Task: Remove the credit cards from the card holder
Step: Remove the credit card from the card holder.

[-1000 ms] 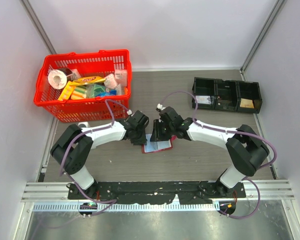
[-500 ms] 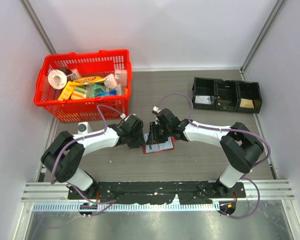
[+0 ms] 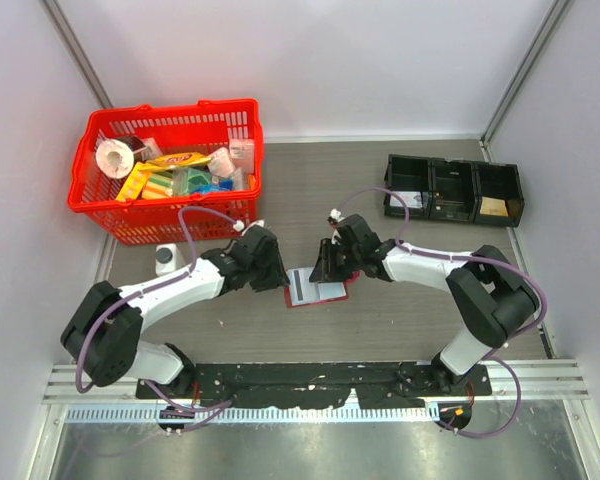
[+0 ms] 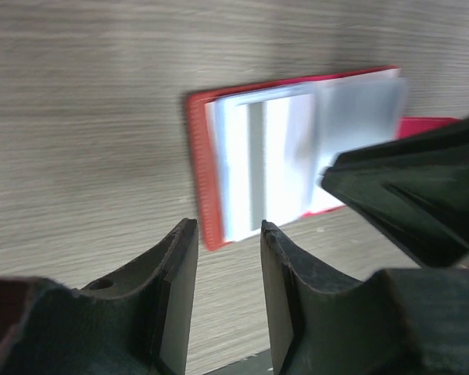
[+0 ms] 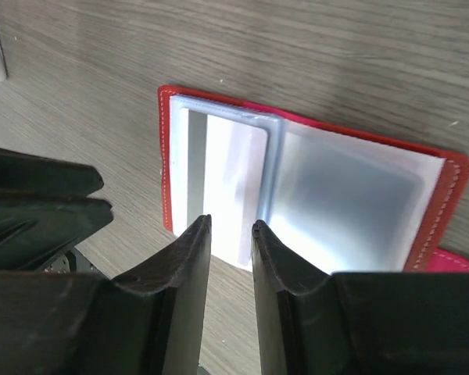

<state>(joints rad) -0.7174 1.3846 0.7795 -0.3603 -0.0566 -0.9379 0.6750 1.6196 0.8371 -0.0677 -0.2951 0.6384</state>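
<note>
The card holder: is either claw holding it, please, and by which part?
Nothing is held: left claw and right claw are open and empty near the card holder.

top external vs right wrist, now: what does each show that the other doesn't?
Top external only: the red basket of goods, the black bins, both arms at full length. Right wrist only: clear sleeves, white stitching, and what looks like a pale card in one sleeve. Both: the card holder lying open on the table, the right gripper open over it, the left gripper beside it.
</note>
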